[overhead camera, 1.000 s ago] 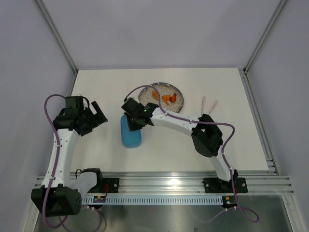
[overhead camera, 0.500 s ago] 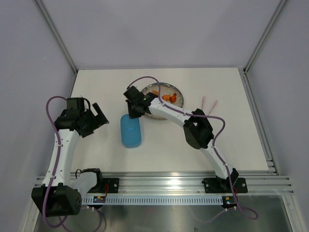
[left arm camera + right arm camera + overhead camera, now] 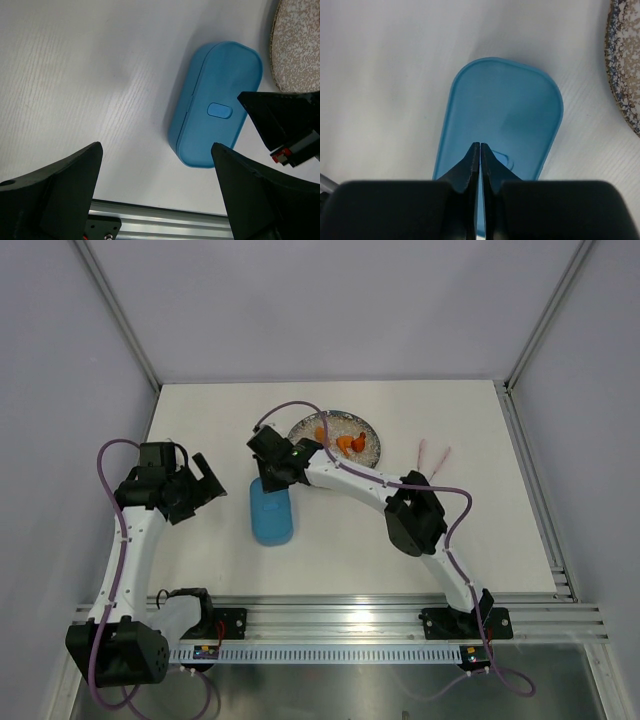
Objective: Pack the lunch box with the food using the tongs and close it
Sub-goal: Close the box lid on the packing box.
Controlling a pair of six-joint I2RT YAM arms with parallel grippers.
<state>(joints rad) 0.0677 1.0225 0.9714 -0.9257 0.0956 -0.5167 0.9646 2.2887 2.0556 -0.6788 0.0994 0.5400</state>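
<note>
Closed box (image 3: 271,518). Right gripper (image 3: 479,145) above its lid (image 3: 505,105), fingers pressed together. Left gripper (image 3: 155,148) beside box, fingers spread wide. Orange food (image 3: 346,443) on plate (image 3: 373,450); tongs (image 3: 433,454) well apart.

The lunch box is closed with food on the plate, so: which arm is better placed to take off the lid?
Probably the right: the right gripper, shut, hangs right above the lid near its tab; the left gripper stands open beside the lunch box, apart.

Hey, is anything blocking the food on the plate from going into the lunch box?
Yes. The lid sits closed on the lunch box, covering the inside. The right pincer, shut, hangs above that lid.
</note>
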